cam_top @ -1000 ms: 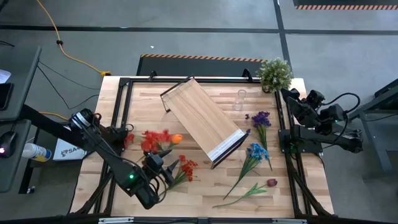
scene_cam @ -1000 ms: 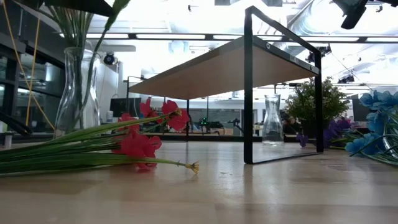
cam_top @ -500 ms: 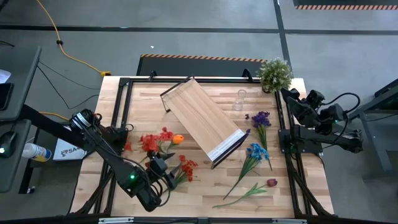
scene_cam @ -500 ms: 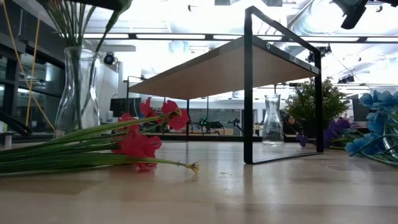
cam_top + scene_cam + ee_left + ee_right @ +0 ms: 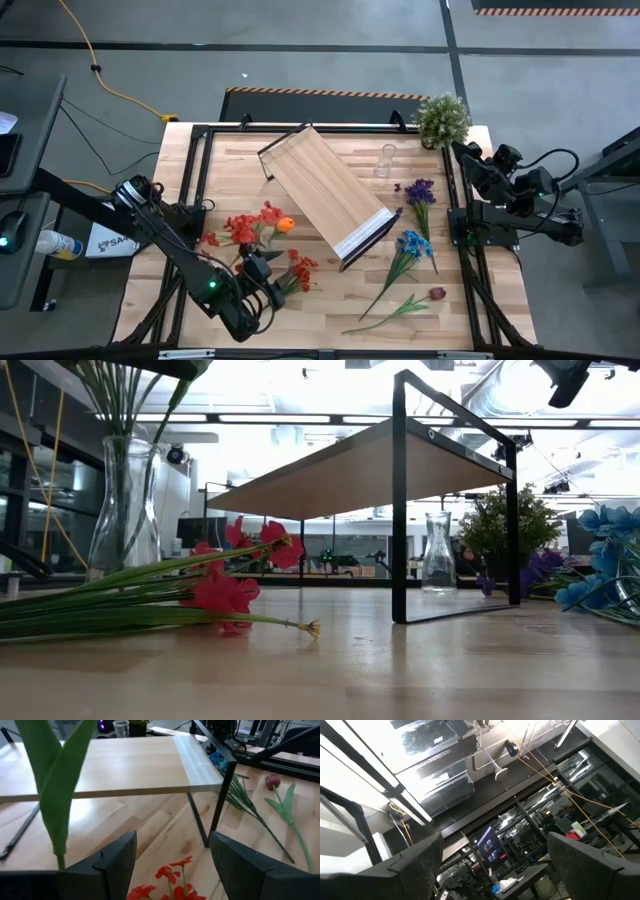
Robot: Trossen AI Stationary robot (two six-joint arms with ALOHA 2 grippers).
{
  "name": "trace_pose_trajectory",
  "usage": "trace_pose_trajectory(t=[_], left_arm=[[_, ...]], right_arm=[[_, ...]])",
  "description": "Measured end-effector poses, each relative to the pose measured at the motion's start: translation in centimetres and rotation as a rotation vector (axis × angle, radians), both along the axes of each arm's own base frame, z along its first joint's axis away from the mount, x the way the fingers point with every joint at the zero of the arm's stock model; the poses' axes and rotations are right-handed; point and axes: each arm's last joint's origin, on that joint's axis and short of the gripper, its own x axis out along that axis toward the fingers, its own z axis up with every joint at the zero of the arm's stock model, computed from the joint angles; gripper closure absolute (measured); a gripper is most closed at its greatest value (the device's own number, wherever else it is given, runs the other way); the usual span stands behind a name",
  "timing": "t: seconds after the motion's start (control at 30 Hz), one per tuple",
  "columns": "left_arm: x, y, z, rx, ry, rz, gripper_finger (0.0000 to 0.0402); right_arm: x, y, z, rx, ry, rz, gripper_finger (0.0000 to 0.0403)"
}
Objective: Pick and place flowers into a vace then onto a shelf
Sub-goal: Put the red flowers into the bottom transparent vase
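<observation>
Shelf [image 5: 325, 192] mid-table, flowers [image 5: 262, 235] strewn around, potted plant [image 5: 442, 118] behind, right jaws wide, left partly open.

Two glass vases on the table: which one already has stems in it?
The near-left vase, under the left pincer, has green stems in it. The other vase, behind the shelf by the potted plant, is empty.

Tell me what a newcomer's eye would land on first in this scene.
The light-wood shelf stands askew mid-table on its black frame. Red flowers lie scattered to its left by the left gripper, whose fingers are open beside a green stem; blue flowers and purple ones lie to its right. The right gripper waits at the table's right edge, pointing up at the ceiling.
</observation>
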Motion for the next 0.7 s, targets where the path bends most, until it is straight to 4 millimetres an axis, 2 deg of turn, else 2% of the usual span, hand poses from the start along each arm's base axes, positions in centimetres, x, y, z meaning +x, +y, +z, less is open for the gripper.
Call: trace_pose_trajectory(t=[0.47,0.7], left_arm=[[0.51,-0.69,0.25,-0.067,0.01,-0.061,0.0119],[0.43,-0.58,0.47,-0.012,0.031,-0.081,0.0119]], right_arm=[[0.01,0.01,0.0,-0.003,0.001,0.004,0.0059],[0.02,0.01,-0.02,-0.002,0.004,0.004,0.0059]])
